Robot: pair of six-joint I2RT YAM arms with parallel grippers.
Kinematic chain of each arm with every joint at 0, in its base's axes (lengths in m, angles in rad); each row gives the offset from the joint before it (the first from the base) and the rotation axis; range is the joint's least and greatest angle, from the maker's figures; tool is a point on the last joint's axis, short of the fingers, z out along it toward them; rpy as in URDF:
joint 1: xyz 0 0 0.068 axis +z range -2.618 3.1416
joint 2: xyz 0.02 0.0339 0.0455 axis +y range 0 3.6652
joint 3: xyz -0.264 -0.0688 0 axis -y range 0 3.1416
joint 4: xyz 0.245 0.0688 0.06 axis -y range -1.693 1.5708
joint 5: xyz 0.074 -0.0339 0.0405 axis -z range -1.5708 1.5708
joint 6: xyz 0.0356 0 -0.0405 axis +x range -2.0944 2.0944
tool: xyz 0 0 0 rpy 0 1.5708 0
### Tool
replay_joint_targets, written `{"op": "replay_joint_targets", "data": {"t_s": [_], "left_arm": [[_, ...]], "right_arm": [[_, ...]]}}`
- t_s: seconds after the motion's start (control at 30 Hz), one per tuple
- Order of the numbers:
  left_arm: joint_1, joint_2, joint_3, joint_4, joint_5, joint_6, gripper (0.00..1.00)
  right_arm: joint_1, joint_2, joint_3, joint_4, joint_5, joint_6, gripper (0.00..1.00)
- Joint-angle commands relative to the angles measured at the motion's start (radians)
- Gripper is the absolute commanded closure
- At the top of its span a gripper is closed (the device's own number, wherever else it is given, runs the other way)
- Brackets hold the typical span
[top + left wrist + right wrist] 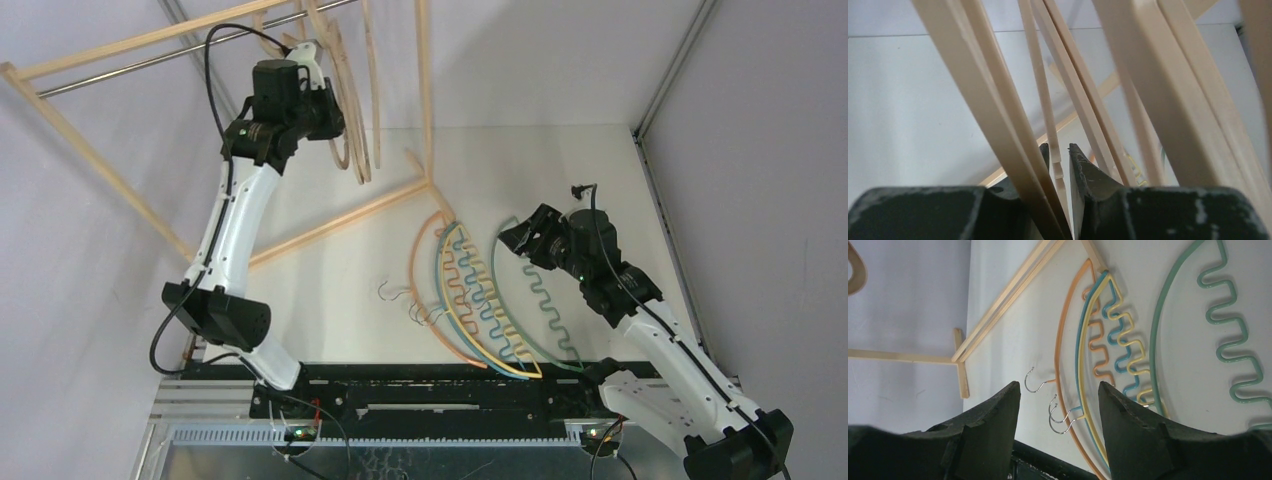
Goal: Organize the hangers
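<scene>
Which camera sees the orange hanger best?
The top external view: the orange hanger lies on the table whole, hook and all. The right wrist view shows it nearer, but its lower end is cut off behind the right gripper. The left wrist view shows only light-wood hangers up close.

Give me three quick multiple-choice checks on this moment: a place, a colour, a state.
1. The wooden hangers are: A) hanging up at the rail; B) flat on the table; C) leaning on the wall.
2. The hanger lying nearest the right arm is: A) orange; B) green; C) yellow.
3. The right arm's jaws are: A) open and empty; B) shut on a hanger; C) out of view.
Answers: 1 A, they dangle at top left. 2 B, the green hanger lies apart from the other three. 3 A, the right wrist view shows a wide gap holding nothing.
</scene>
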Motion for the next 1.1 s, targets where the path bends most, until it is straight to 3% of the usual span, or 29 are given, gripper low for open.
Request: {"op": "replay_joint_targets", "data": {"t_s": [0.0,0.4,0.7,0.87,1.07], "left_arm": [[-0.037,0.048,0.102,0.013,0.014,0.045,0.75],[-0.104,0.225,0.324,0.008,0.093,0.057,0.73],[-0.183,0.293,0.355,0.012,0.130,0.102,0.71],[-0.189,0.293,0.343,0.012,0.136,0.132,0.63],[-0.190,0.221,0.281,0.030,0.102,0.168,0.36]], "right_arm": [[-0.009,-0.010,0.001,0.028,-0.012,-0.017,0.34],[-0.029,-0.026,-0.002,0.014,-0.017,-0.021,0.34],[-0.050,-0.046,-0.024,0.012,-0.026,-0.021,0.33],[-0.066,-0.058,-0.035,0.010,-0.032,-0.024,0.33],[-0.077,-0.059,-0.044,0.014,-0.047,-0.019,0.32]]}}
